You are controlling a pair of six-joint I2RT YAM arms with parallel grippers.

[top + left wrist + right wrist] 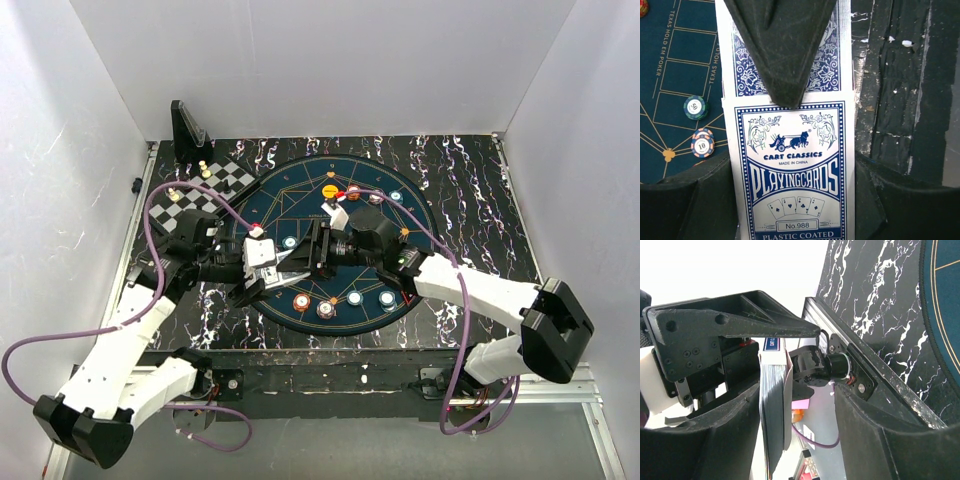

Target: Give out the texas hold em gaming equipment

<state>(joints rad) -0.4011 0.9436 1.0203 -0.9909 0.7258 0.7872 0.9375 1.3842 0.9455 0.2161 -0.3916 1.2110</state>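
- The left gripper (792, 162) is clamped on the card box (790, 170), with a finger against each long side.
- The right gripper (797, 392) has its fingers apart around the same box. One finger lies across the blue printed face and the other stands clear.
- The box hangs above the blue mat (300, 190), about mid-worktop.
- A teal chip (695, 107) and an orange chip (702, 145) lie on the mat, toward the near edge.

A blue-and-white card box (795, 170) is showing "CART CLASSICS", "MADE IN CHINA", "PLAYINGCARDS", "No.988" and "PLASTIC COATED" on its face. Left of the box, the dark blue mat (675, 60) is carrying "TEXAS HOLD EM POKER" in gold, and an orange-and-white chip (702, 145) is displaying "10".
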